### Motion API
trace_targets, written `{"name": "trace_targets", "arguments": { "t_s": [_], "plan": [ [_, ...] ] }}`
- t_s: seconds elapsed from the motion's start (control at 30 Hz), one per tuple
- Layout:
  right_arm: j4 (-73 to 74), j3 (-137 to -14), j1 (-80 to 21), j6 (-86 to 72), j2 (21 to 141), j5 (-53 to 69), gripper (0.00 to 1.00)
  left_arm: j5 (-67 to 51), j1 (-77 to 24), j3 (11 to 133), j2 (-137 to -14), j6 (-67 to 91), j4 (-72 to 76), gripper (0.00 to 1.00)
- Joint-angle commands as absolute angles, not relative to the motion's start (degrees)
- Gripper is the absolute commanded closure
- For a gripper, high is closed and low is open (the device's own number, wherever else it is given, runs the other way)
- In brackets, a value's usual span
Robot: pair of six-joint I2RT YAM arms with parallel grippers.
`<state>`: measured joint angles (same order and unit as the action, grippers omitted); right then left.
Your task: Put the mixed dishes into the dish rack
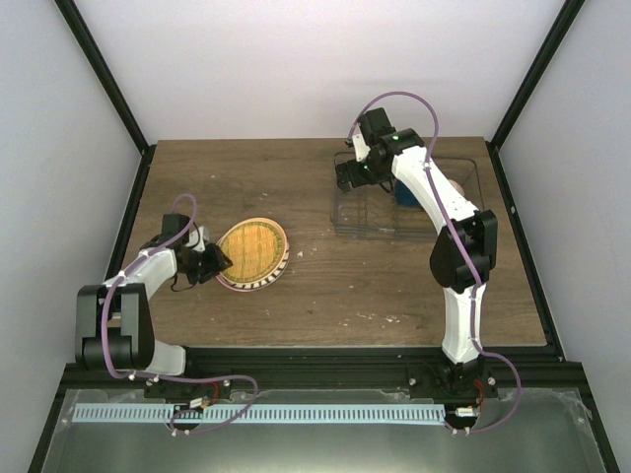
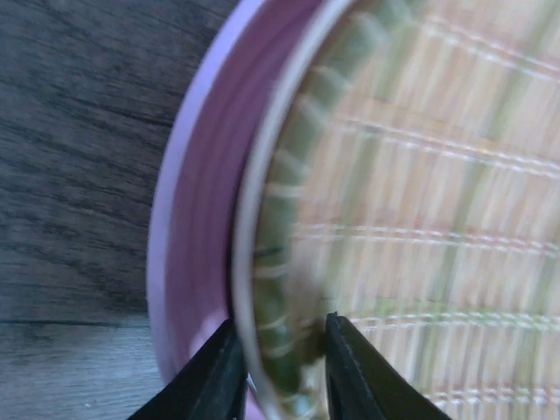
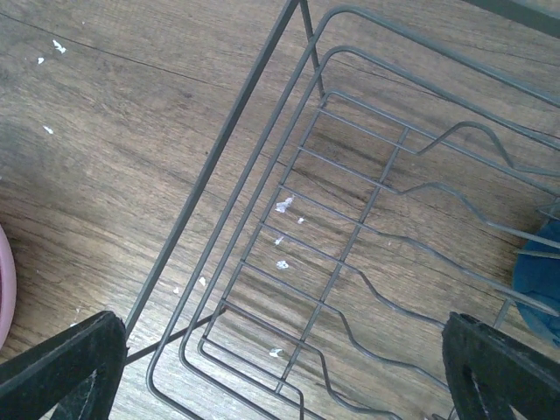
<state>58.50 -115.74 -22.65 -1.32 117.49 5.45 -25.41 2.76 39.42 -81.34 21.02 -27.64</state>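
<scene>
Left rim of yellow-orange grid plate [image 2: 420, 219] pinched by left gripper [image 2: 282, 322], fingers narrow; plate stacked on pink plate [image 2: 197, 219]. Dish rack [image 1: 375, 219] lies well right; right gripper [image 3: 280, 328] held wide, empty, over it.

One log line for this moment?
left gripper: shut on yellow-orange plate rim | right gripper: open over dish rack | dark blue mug: racked

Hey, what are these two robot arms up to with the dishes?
The left arm has its jaws pinched on the rim of the yellow-orange plate, which lies on a pink plate. The right arm hovers with jaws wide open over the wire dish rack, where a dark blue mug already sits.
</scene>
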Motion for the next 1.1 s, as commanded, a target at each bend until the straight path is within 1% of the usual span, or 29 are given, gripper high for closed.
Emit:
{"name": "trace_targets", "arguments": {
  "t_s": [0.0, 0.13, 0.3, 0.57, 0.8, 0.97, 1.07],
  "plan": [
    [59.2, -117.2, -23.0, -1.4, 118.1, 4.5, 0.0, -26.5, 2.7, 38.0, -82.0, 21.3, -26.8, 0.79],
    [59.2, -117.2, -23.0, -1.5, 118.3, 4.5, 0.0, -26.5, 2.7, 37.8, -81.3, 21.4, -27.0, 0.89],
    [59.1, -117.1, -23.1, -1.5, 118.4, 4.6, 0.0, -26.4, 2.7, 37.4, -80.1, 21.4, -27.1, 1.0],
    [59.0, -117.2, -23.1, -1.4, 118.3, 5.3, 0.0, -28.7, 2.7, 37.9, -77.7, 22.4, -26.7, 1.0],
    [58.3, -117.3, -23.1, -1.7, 117.6, 11.1, 0.0, -32.8, 3.5, 39.4, -75.4, 23.4, -25.6, 1.0],
    [58.1, -117.2, -23.1, -1.8, 117.7, 12.4, 0.0, -37.5, 6.3, 39.2, -73.8, 24.6, -23.8, 1.0],
    [58.1, -117.2, -23.1, -1.8, 118.0, 12.2, 0.0, -38.3, 7.4, 39.7, -73.1, 24.6, -24.0, 1.0]
  ]
}}
